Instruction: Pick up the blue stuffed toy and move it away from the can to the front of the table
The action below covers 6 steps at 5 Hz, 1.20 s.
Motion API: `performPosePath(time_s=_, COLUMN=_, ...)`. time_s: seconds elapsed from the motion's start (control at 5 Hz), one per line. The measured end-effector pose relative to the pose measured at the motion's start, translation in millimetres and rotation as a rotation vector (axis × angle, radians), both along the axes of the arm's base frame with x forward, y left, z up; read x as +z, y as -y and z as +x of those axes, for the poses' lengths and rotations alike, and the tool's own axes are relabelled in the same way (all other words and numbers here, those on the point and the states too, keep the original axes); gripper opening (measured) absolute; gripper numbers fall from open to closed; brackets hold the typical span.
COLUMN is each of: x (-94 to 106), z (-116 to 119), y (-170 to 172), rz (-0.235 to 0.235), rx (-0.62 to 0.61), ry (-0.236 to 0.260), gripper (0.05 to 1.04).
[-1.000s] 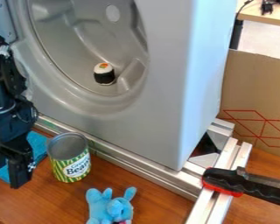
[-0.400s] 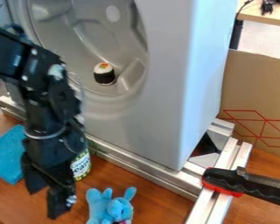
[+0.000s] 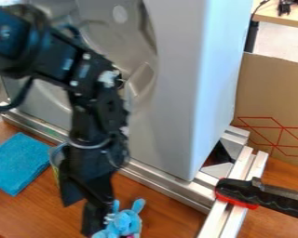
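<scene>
The black gripper [image 3: 82, 210] hangs low over the wooden table at lower left, its two fingers apart. Just right of its nearer finger is a light blue plush toy [image 3: 125, 223] with upright ears, partly covered by that finger; whether they touch I cannot tell. Behind the gripper stands a tin can [image 3: 55, 165], mostly hidden, with a strip of its left side visible. A blue cloth [image 3: 17, 162] lies flat on the table to the left.
A grey machine housing [image 3: 170, 116] with a round recess rises behind the arm. Metal rails [image 3: 158, 179] run along its base. At right, a black and red clamp [image 3: 251, 193] grips the rail, and a cardboard panel [image 3: 273, 93] stands behind.
The arm has swung right and somewhat down from the left edge, past the can toward the plush toy. It uncovers the cloth and now hides the small sushi-like toy in the recess.
</scene>
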State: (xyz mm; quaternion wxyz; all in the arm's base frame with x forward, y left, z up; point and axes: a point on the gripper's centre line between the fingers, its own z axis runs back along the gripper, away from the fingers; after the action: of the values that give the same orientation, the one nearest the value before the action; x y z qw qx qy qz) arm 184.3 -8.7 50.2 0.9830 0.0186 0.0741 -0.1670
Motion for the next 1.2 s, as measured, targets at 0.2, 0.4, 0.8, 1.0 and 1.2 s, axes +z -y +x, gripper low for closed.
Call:
performPosePath(time_s=0.2, x=-3.9, z=13, y=16, rz=0.051, rx=-0.007, ry=-0.002, gripper=0.999)
performPosePath(time_s=0.4, x=-11.7, z=18, y=21, rz=0.08, rx=0.0, ry=-0.025, gripper=0.999)
performPosePath(time_s=0.8, x=-27.1, z=29, y=18, rz=0.133, rx=0.014, ry=-0.054, gripper=0.999)
performPosePath(time_s=1.0, x=-32.4, z=34, y=15, rz=0.168, rx=0.035, ry=-0.062, gripper=0.972)
performPosePath(time_s=1.2, x=-39.4, z=37, y=11, rz=0.208, rx=0.058, ry=-0.074, gripper=0.816)
